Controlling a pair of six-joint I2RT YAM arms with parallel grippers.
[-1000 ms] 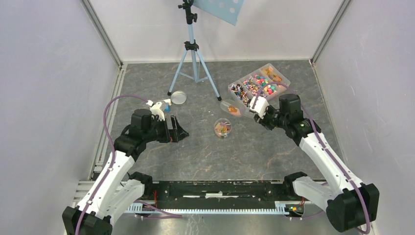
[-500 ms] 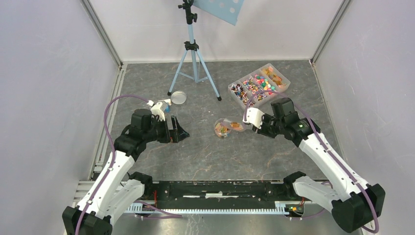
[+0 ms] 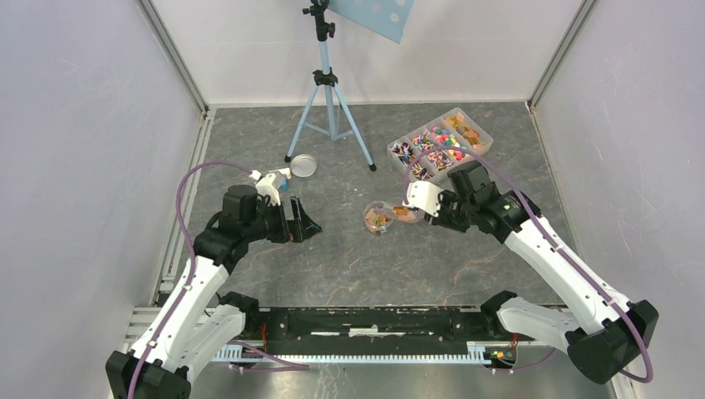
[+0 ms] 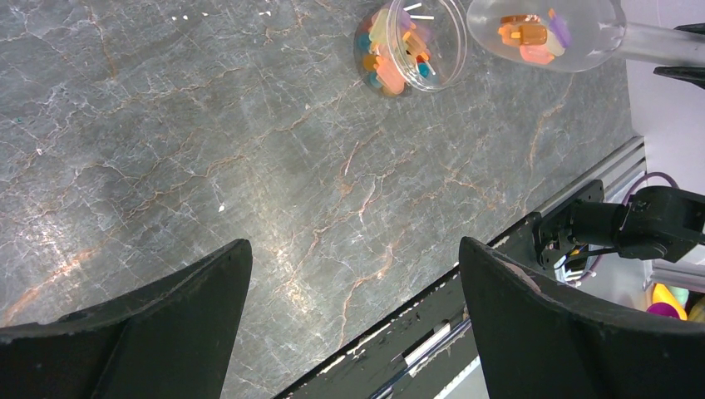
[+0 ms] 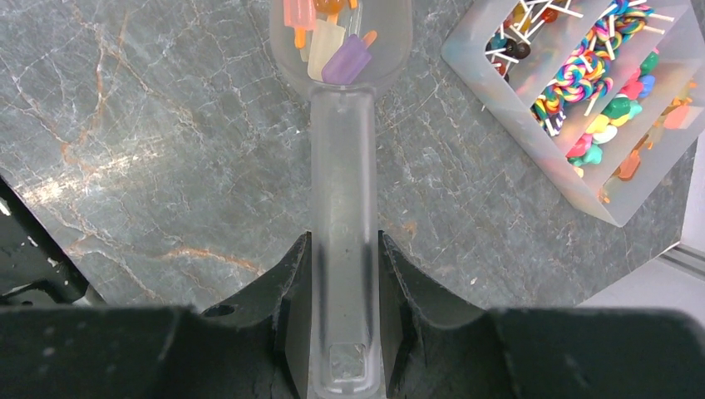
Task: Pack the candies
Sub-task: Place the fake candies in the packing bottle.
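Note:
The candies are small multicoloured sweets. Some lie in a small round clear jar (image 3: 378, 218) at the table's middle, which also shows in the left wrist view (image 4: 407, 46). More fill a clear divided tray (image 3: 478, 133) at the back right. My right gripper (image 3: 430, 214) is shut on the handle of a clear plastic scoop (image 5: 342, 208). The scoop's bowl (image 3: 405, 213) holds a few orange, cream and purple candies (image 5: 332, 41) right beside the jar's right rim. My left gripper (image 3: 303, 224) is open and empty (image 4: 353, 245), above bare table left of the jar.
A round clear lid (image 3: 302, 165) lies at the back left. A blue tripod (image 3: 330, 108) stands behind the jar. The divided tray's wall (image 5: 582, 195) is behind the scoop. The black front rail (image 3: 366, 320) runs along the near edge.
My right arm has carried the loaded scoop a little nearer, to the jar's right rim. The left arm has not moved.

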